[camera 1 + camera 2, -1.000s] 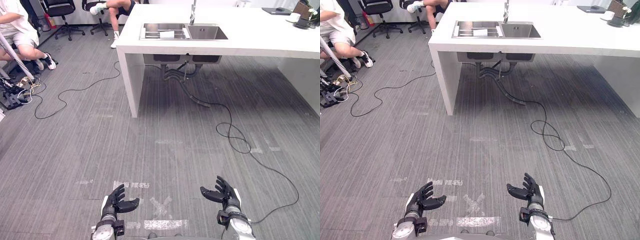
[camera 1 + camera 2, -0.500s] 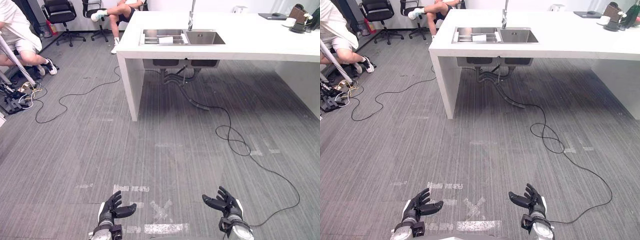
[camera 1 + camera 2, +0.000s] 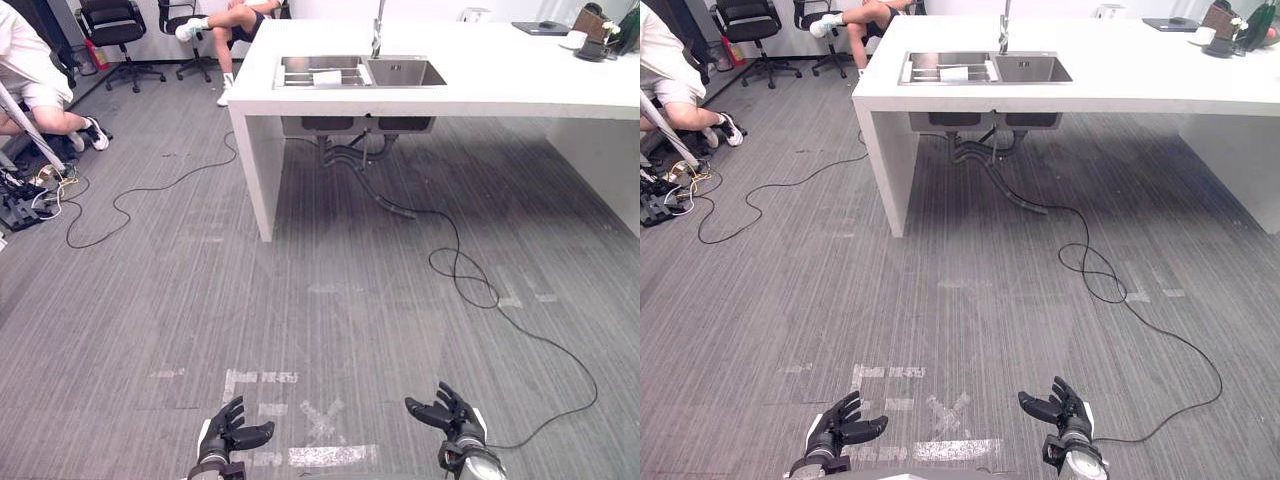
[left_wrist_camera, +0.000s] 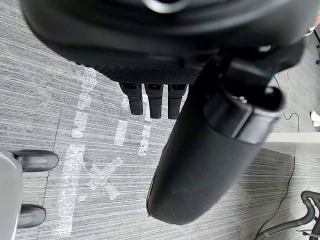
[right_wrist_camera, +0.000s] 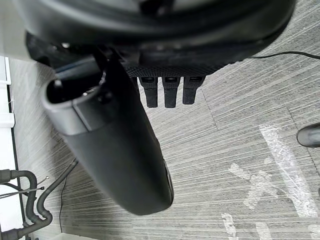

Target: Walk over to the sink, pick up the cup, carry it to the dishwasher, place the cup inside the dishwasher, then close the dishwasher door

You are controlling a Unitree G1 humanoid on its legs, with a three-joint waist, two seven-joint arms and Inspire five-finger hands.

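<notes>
**Left eye view:** The robot's left hand [image 3: 225,438] and right hand [image 3: 447,416] are hovering low over the grey floor [image 3: 200,300] at the near edge. Both are spread wide and carrying nothing, with white tape marks [image 3: 325,440] lying between them. Far ahead, a steel sink [image 3: 360,72] is sitting in a white counter [image 3: 520,85]. A small white object [image 3: 326,76] is resting in the sink's left basin, too small to tell whether it is the cup.

**Right eye view:** A seated person [image 3: 665,70] and office chairs [image 3: 745,18] are showing at far left.

**Left wrist view:** The left hand's fingers [image 4: 152,100] are reaching straight out over the tape, empty.

**Right wrist view:** The right hand's fingers [image 5: 170,92] are likewise stretching straight above the floor, gripping nothing.
</notes>
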